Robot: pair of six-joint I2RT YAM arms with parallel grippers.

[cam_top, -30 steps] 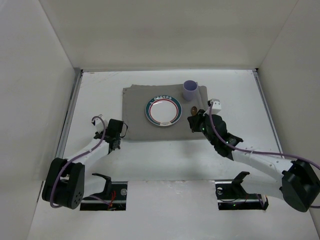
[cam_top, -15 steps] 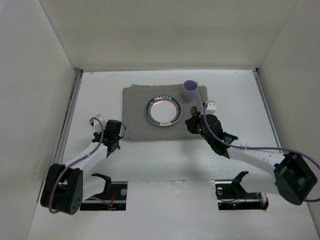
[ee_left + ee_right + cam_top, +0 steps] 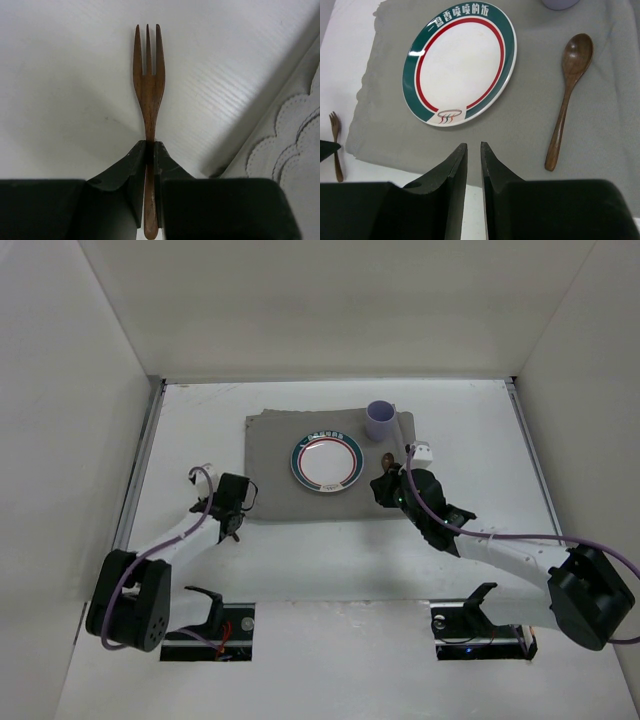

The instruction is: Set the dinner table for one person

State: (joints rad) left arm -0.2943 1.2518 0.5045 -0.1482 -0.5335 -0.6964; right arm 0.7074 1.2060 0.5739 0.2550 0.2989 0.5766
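Left gripper (image 3: 149,150) clamped on wooden fork (image 3: 148,80) handle; right gripper (image 3: 473,152) nearly closed, empty.
Fork lies over white dinner table (image 3: 60,75), left-centre of overhead view, just beside the placemat (image 3: 275,455).

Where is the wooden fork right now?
In the left wrist view the fork is clamped by its handle in the left gripper, over the white table just off the placemat's left edge, left of the plate.
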